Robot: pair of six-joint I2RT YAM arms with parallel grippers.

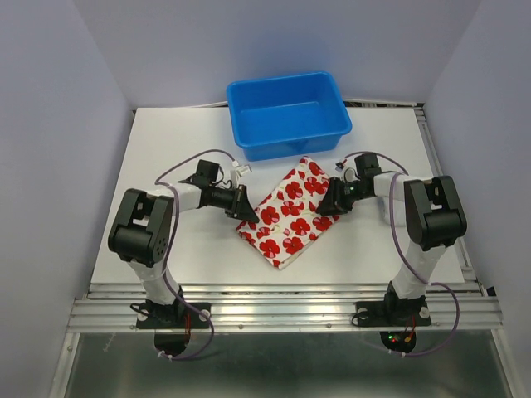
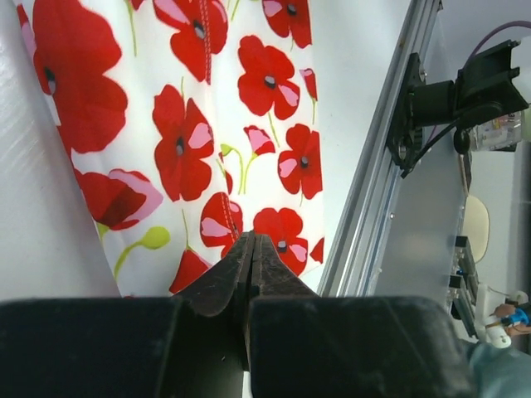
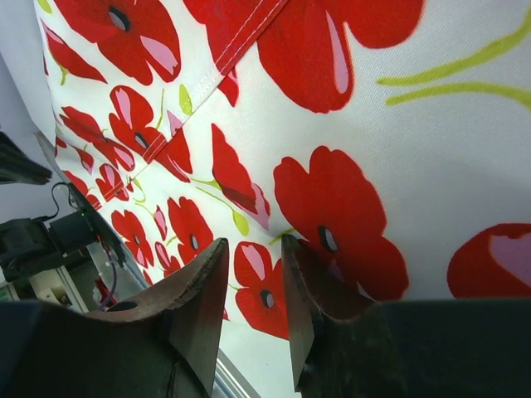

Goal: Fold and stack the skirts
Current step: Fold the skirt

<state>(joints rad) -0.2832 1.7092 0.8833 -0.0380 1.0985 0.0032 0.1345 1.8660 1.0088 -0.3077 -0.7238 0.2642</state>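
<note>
Nearest to me, my two arms rise from the metal rail at the front edge of the white worktop and bend inward toward each other.

My left tool has its two dark fingers pressed together, tip against tip, with no gap showing between them. It sits at the left edge of the flowered skirt, low over the cloth. I can tell from my wrist view that no fabric is caught in the pinch.

My right tool stands with its fingers apart, a clear gap between them. It is at the skirt's right edge, close above the poppy print, and nothing is clamped in it.

The flowered skirt lies flat on the middle of the worktop between my two tools. It is folded into a rough rectangle and turned on a diagonal, one corner toward me and one away. It is white cloth with red blooms and green stems, and a stitched seam runs along it.

Beyond its far corner, just apart from it, stands the blue tub, at the back of the worktop.
</note>
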